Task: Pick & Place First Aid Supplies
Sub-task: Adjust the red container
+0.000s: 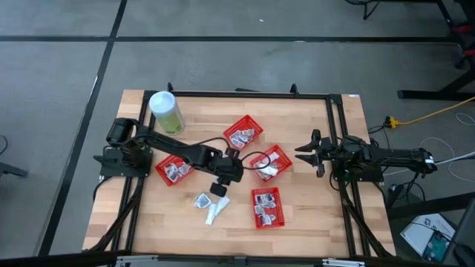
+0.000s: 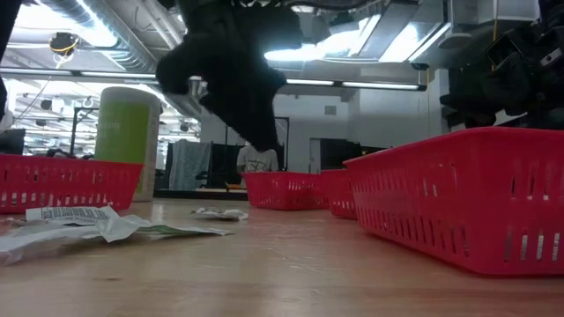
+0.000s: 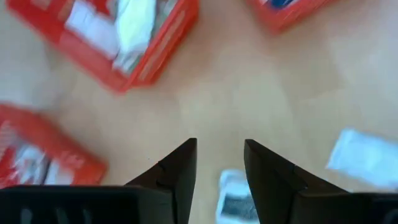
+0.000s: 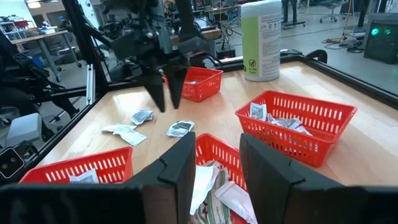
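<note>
**A:** While the left pincer (image 1: 220, 188) hangs over the middle of the worktop (image 1: 319, 222), fingers parted and holding nothing, where are the loose supplies?

**B:** Three flat packets (image 1: 211, 206) lie just at its six o'clock, outside the red baskets (image 1: 266, 206). They look light, thin and crinkly, likely slippery; pinching a raised edge seems safest.

**A:** And the right pincer (image 1: 310, 152)?

**B:** It waits at three o'clock, fingers apart, empty.
</note>
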{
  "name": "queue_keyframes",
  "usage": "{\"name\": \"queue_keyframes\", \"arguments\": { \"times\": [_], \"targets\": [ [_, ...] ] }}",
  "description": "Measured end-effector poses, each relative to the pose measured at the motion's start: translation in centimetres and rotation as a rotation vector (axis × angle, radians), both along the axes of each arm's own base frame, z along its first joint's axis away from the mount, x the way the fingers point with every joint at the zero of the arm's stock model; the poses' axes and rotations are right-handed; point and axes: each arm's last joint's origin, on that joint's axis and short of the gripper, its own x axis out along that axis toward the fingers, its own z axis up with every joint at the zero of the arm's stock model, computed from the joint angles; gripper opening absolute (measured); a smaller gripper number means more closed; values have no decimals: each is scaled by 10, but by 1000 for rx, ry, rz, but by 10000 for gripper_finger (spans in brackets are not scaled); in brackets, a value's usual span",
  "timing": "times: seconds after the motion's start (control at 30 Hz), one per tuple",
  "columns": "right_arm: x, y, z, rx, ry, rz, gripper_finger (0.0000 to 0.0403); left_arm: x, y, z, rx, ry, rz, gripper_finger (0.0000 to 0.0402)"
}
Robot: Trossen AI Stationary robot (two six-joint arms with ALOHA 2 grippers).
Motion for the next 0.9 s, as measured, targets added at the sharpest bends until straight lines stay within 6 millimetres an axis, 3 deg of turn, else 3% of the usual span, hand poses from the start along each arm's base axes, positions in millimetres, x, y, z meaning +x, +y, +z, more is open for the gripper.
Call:
{"name": "queue_keyframes", "arguments": {
  "times": [0.27, 0.67, 0.9],
  "targets": [
    [0, 0, 0, 0, 0, 0, 126, -23, 1, 18, 80, 16, 105, 118],
    [0, 0, 0, 0, 0, -1, 126, -122, -8, 36, -85, -19, 286, 117],
    [0, 0, 0, 1, 0, -1, 126, -153, -5, 39, -100, 135, 443, 116]
  ]
}}
